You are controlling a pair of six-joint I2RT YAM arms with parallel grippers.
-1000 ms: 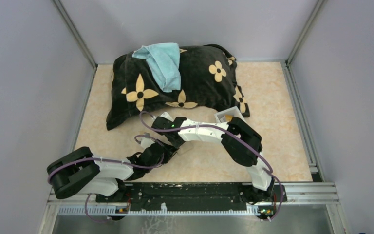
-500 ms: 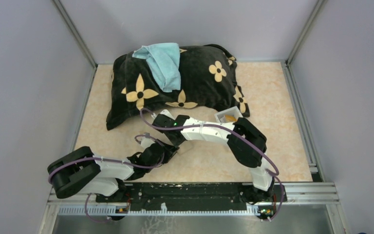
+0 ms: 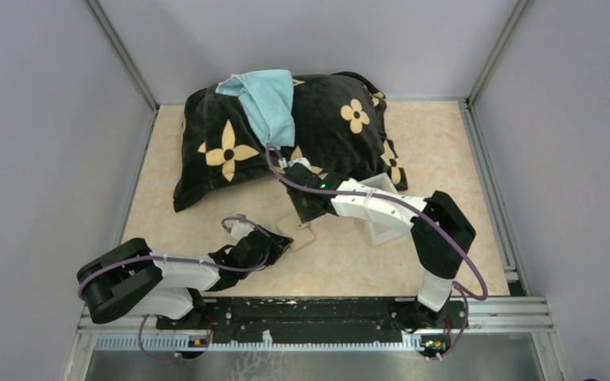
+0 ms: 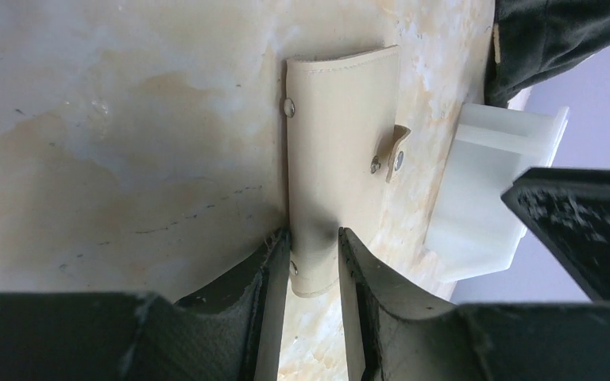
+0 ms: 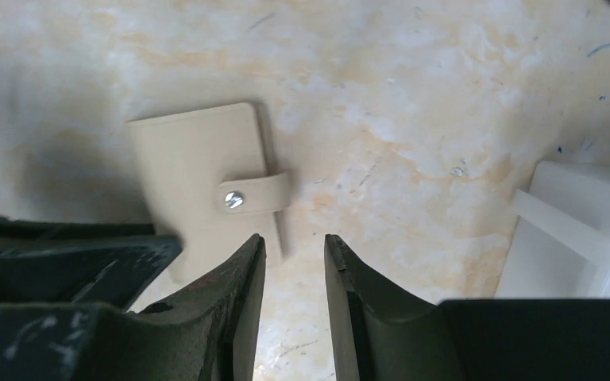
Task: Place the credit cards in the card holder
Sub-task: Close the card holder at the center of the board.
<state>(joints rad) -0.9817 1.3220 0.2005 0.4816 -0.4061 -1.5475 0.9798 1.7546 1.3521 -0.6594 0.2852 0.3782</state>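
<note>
Contents of the closed card holder (image 4: 337, 151) are hidden; smooth tan leathery skin, its end pinched between left fingers (image 4: 248, 287). Right fingers (image 5: 234, 295) gape empty beside it.

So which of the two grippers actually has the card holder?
The left gripper: it pinches one end of the tan card holder. The right gripper hangs above it with open jaws and nothing between them.
</note>
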